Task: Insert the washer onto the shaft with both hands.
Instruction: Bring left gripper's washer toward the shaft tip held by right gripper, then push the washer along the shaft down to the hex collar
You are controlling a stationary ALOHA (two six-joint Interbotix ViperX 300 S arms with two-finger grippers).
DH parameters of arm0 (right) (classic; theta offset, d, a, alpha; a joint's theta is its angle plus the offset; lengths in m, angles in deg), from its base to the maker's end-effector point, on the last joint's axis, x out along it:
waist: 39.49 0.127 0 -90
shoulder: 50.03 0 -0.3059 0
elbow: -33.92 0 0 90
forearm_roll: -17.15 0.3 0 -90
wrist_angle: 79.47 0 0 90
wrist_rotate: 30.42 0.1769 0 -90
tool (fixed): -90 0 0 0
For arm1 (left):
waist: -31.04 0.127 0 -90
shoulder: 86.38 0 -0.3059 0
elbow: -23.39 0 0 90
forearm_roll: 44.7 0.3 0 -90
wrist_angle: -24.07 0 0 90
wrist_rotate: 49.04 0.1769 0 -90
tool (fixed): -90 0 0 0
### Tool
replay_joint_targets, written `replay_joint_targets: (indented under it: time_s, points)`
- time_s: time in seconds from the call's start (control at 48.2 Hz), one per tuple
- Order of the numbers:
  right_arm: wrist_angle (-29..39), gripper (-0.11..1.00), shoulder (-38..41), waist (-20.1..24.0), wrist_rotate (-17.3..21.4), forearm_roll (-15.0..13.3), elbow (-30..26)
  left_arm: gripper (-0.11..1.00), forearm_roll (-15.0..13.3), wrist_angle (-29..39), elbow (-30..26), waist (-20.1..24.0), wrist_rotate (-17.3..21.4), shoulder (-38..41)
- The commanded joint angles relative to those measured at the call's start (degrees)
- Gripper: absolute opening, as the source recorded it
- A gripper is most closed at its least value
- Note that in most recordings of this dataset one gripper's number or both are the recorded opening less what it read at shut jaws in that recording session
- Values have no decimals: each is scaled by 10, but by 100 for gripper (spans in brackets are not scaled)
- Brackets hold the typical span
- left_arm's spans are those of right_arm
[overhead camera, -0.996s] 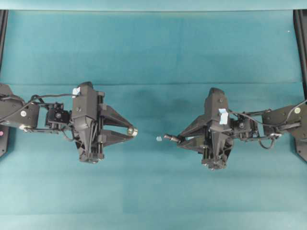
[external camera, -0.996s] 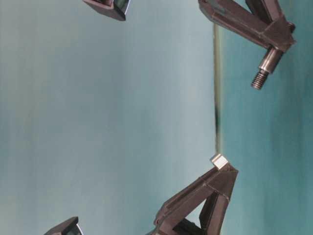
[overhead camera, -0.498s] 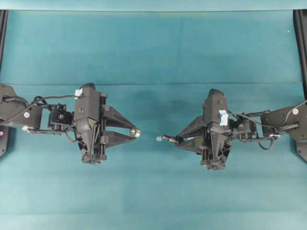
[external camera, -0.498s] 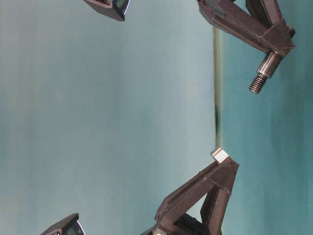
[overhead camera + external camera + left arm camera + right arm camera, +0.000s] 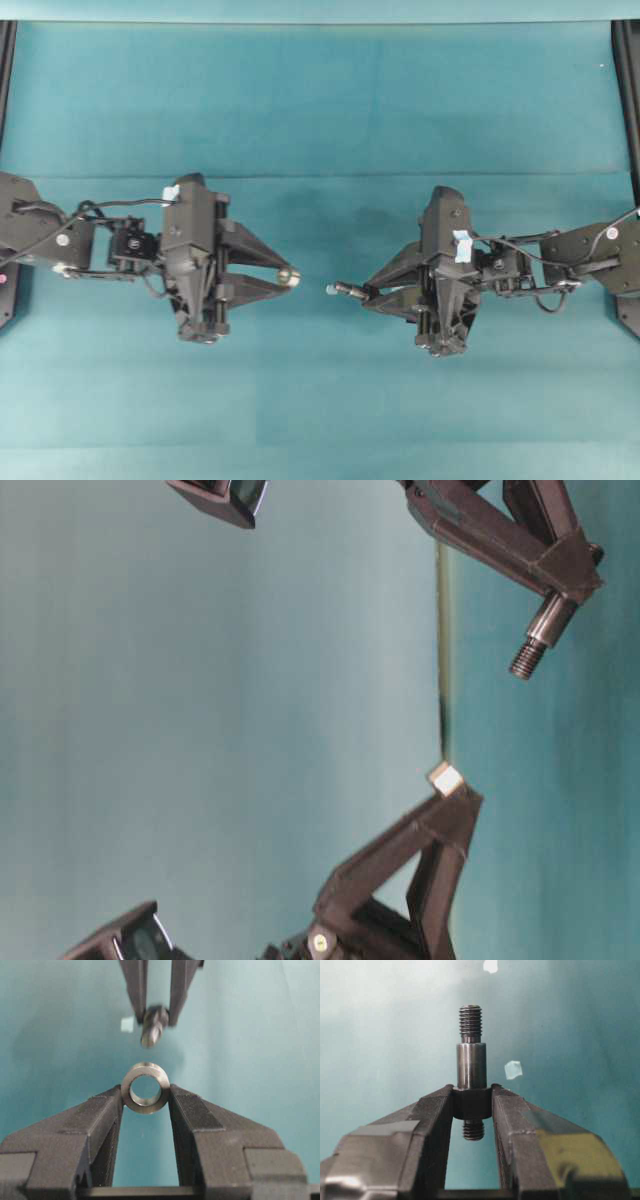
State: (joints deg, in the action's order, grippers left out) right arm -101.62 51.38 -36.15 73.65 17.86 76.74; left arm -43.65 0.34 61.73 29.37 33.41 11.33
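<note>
In the table-level view both arms are cut off by the frame edges, so only the finger ends show: at the bottom centre the black left gripper [image 5: 447, 792] with a pale block of metal at its tip, which is the small silvery-brass metal ring, the washer [image 5: 445, 779], seen edge-on so its hole is hidden; at the upper right the black right gripper [image 5: 570, 565], with the lower half of the short dark grey stepped metal rod, the shaft [image 5: 538, 638], sticking out below it. In the overhead view the washer [image 5: 287, 276] is only a small bright spot left of centre and the shaft [image 5: 345, 290] a thin dark stub just right of centre, its thread too small to make out. The left wrist view shows the washer [image 5: 145, 1087] clamped by its outer edge between the two fingertips at mid-frame, hole facing the camera; beyond it, top centre, the shaft [image 5: 152, 1027] is blurred, end-on, and apart from the ring. The right wrist view shows the shaft [image 5: 471, 1066] upright at centre, its thickest section pinched between the fingertips, the threaded tip above, a short threaded end below. A tiny pale blue-white chip [image 5: 513, 1069] lies on the teal cloth [image 5: 320, 110] just right of the shaft.
</note>
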Motion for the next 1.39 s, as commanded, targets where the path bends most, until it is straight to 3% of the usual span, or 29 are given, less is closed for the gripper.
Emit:
replay_joint_targets:
  time_s: [0.0,0.249,1.369]
  points:
    - [-7,0,2,1,-15,-2,-18,35,1,-6,-17,-4,1,5]
    - [-6,0,11,1,-22,-2,-41,35,1,-6,-28,-11,1,18]
    - [-25,0,11,1,-22,-2,-43,35,2,-2,-59,-11,2,55]
